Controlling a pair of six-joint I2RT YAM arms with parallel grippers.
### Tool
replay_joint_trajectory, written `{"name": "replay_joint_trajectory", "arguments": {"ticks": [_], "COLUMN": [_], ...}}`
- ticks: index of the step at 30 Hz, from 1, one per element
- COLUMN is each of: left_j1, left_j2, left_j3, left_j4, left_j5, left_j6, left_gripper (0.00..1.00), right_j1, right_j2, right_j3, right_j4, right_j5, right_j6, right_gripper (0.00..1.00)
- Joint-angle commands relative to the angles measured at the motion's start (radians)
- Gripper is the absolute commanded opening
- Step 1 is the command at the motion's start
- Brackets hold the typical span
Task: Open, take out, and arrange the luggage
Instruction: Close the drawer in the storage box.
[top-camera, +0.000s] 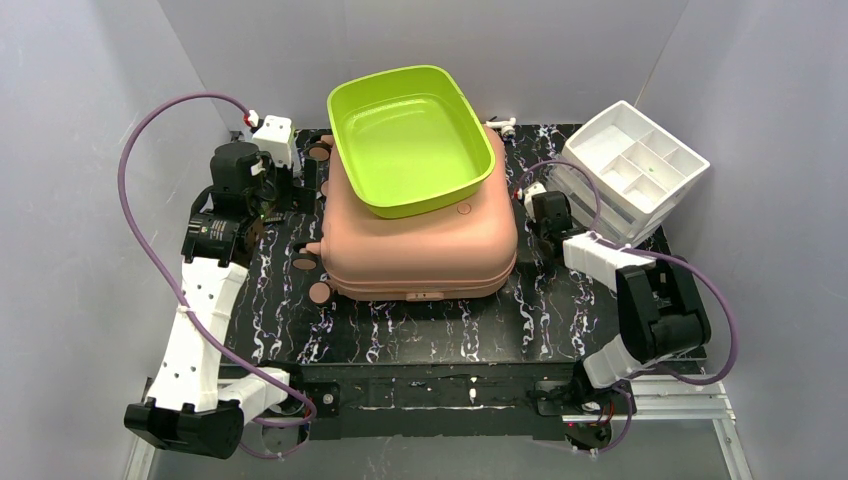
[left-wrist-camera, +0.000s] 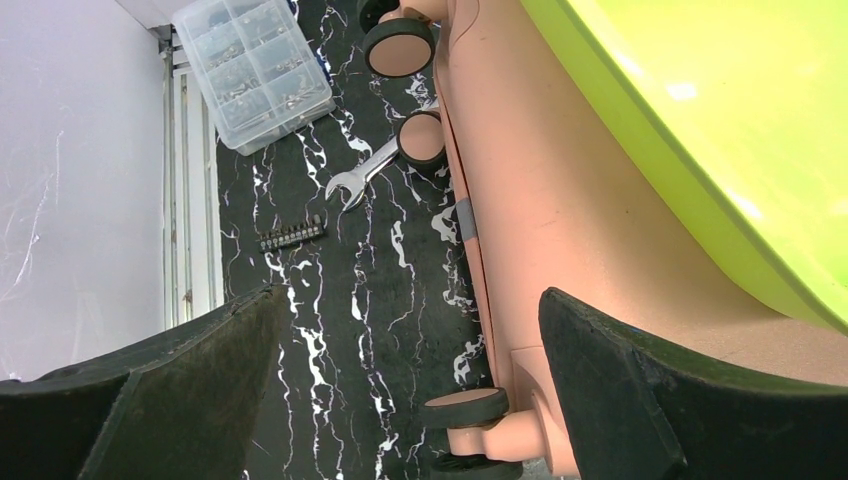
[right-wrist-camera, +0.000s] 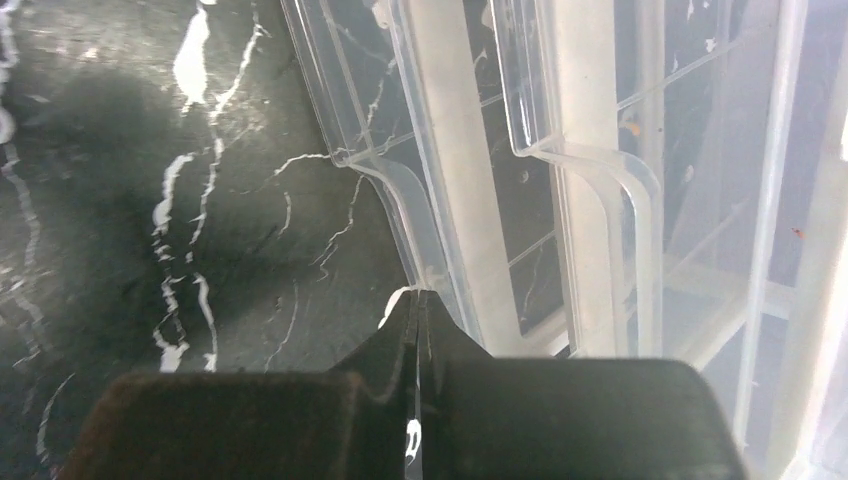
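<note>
A: As the black marbled surface (top-camera: 420, 335) carries everything, what is the biggest thing on it?

B: The luggage (top-camera: 420, 250), salmon-pink, lying flat and closed in the middle, its wheels (left-wrist-camera: 398, 47) toward the left arm.

A: And on top of it?

B: A lime-green tray (top-camera: 350, 140), resting on the lid's far half, slightly skewed. To the right, apart from the luggage, sits a white organizer (top-camera: 628, 125) on clear drawers.

A: The tools?

B: The left tool (left-wrist-camera: 410, 330) gapes wide by the wheel side, gripping nothing. The right tool (right-wrist-camera: 420, 310) is closed, its tips pressed together and empty, at a clear drawer front. Whether they touch it, I cannot tell.

A: Anything smaller?

B: Left of the luggage lie a clear parts box (left-wrist-camera: 255, 70), a wrench (left-wrist-camera: 362, 175) against a wheel, and a bit strip (left-wrist-camera: 292, 236).
</note>
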Motion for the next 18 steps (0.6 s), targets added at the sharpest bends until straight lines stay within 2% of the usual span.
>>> {"name": "replay_joint_trajectory", "arguments": {"ticks": [1, 5, 13, 16, 18], "left_j1": [0.009, 0.010, 0.016, 0.017, 0.019], "left_j2": [-0.003, 0.003, 0.007, 0.007, 0.009], "left_j3": [0.002, 0.004, 0.002, 0.007, 0.009], "left_j4": [0.000, 0.000, 0.000, -0.003, -0.006], "left_j5": [0.015, 0.019, 0.030, 0.029, 0.029], "left_j6": [-0.010, -0.013, -0.019, -0.018, -0.019], "left_gripper": [0.98, 0.98, 0.98, 0.98, 0.98], "right_j1": [-0.004, -0.004, -0.001, -0.003, -0.004], "right_j2": [0.054, 0.075, 0.042, -0.034, -0.109], "right_j3": [-0.007, 0.005, 0.050, 0.124, 0.194], "right_j4": [0.146, 0.196, 0.150, -0.038, -0.173], "right_j5": [0.151, 0.211, 0.174, -0.036, -0.223], "right_j6": [-0.037, -0.044, -0.047, -0.028, -0.012], "right_gripper": [0.03, 0.03, 0.05, 0.18, 0.34]}}
